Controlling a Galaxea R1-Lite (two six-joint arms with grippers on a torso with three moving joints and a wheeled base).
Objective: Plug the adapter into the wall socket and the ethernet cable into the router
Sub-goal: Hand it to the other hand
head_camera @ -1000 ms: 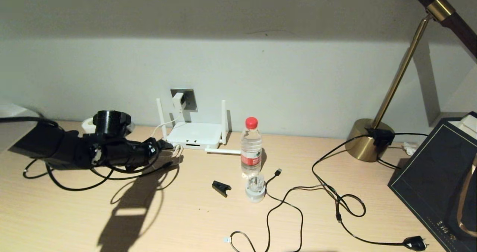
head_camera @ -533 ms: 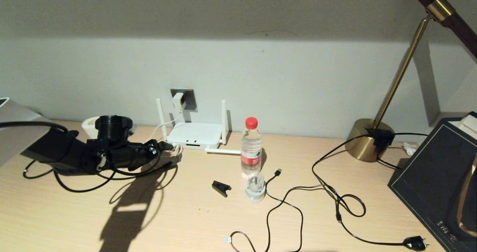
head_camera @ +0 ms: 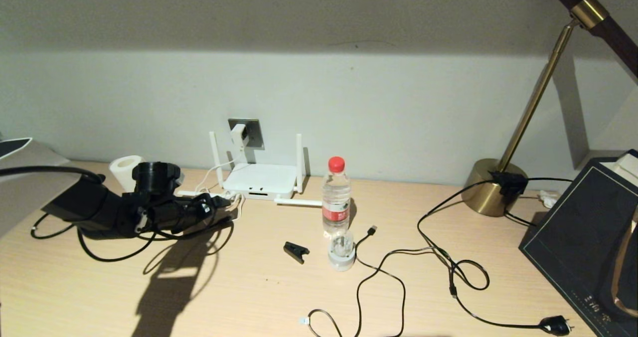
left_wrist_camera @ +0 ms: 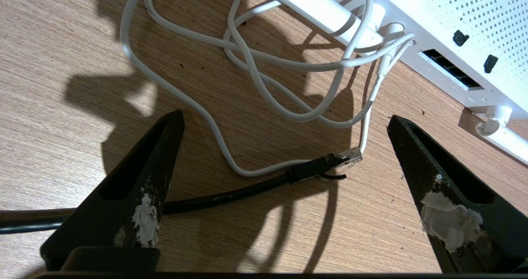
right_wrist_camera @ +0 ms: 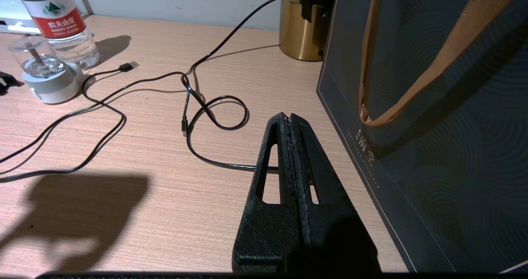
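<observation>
Right end effector: fingers pressed together, nothing held, low over the surface beside a dark paper bag, out of the head view.

Left end effector: fingers spread wide, nothing between them, low over the surface at 9 o'clock. Ethernet cable lies loose on the surface between the two fingers; its clear-tipped connector points at the router but stops short of the port row, beside a tangle of thin white cord.

Farther back, router at 11 o'clock against the wall, two antennas upright, others lying flat. Behind it, the adapter sits in the wall socket, cord running down to the router.
</observation>
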